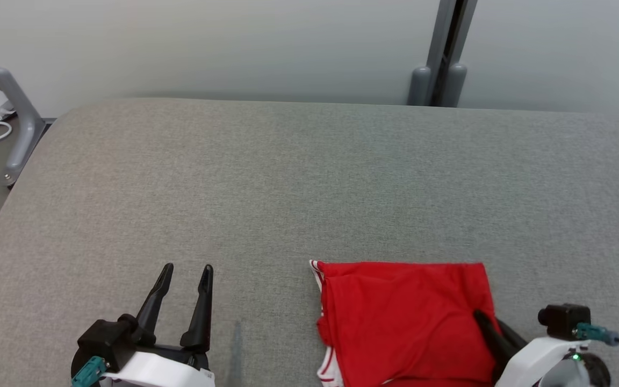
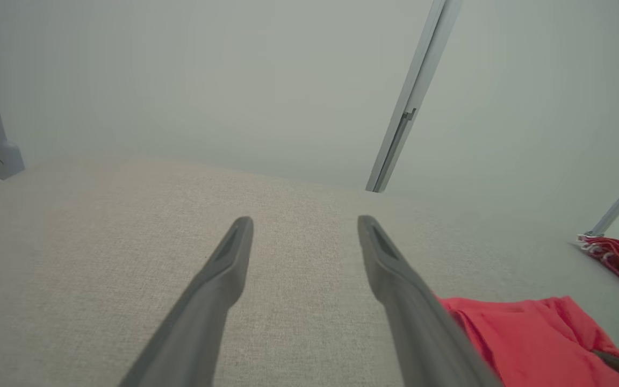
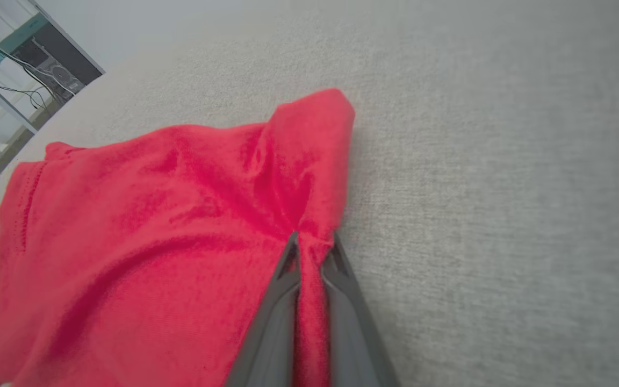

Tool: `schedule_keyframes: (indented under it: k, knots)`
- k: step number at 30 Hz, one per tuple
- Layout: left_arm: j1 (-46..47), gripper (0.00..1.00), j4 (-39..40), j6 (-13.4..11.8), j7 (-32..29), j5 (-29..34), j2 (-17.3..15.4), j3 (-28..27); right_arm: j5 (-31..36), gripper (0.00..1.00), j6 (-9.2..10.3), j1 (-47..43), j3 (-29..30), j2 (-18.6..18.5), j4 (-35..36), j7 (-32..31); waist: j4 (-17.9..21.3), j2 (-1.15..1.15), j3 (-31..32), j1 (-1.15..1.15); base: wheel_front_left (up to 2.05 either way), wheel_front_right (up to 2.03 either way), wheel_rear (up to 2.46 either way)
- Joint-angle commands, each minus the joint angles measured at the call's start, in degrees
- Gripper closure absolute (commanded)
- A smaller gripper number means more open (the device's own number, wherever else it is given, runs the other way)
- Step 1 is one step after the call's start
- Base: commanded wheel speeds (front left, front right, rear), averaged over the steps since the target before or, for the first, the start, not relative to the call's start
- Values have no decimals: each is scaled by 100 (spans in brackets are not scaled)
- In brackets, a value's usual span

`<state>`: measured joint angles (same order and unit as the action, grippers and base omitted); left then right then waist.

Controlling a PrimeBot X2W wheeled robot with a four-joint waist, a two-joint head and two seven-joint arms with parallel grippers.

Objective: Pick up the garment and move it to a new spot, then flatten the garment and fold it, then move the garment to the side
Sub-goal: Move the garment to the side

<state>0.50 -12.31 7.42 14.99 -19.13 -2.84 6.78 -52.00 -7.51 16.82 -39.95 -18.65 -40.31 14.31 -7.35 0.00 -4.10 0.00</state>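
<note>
The bottom edge cuts off the garment (image 1: pixel 406 322).

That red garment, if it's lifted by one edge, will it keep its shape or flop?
Probably floppy: the red garment bunches into a ridge where the right end effector pinches it, so it should drape. Likely light, being thin knit. Its folded layers may slip apart when lifted.

The garment (image 1: pixel 406 317) is red with white-striped edging, the surface (image 1: pixel 288 177) heathered grey
</note>
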Motion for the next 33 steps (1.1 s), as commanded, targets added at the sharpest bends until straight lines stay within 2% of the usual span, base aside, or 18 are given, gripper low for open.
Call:
schedule_keyframes:
  k: [1,9,20,25,31,33]
  knots:
    - [53,0,27,9,19,49,-18,4,59,100,4,79,19,-109,-35,62,41,0,-1,0,0,0,0]
    - [320,0,258,9,18,99,-18,315,809,100,3,920,-83,-712,70,101,488,0,-345,0,0,0,0]
    - [1294,0,428,9,18,322,-24,1026,1407,100,3,2338,40,-1840,451,98,1173,0,-1516,0,0,0,0]
    - [1751,0,391,9,18,374,-21,1331,1460,100,3,2907,280,-2394,537,98,1316,0,-2085,0,0,0,0]
    - [2130,0,321,9,18,580,-24,1639,1606,100,4,3311,600,-2880,398,93,1365,0,-2605,0,0,0,0]
    - [2345,0,331,9,18,700,-24,1773,1780,100,4,3520,1076,-3322,134,94,1290,0,-2918,0,0,0,0]
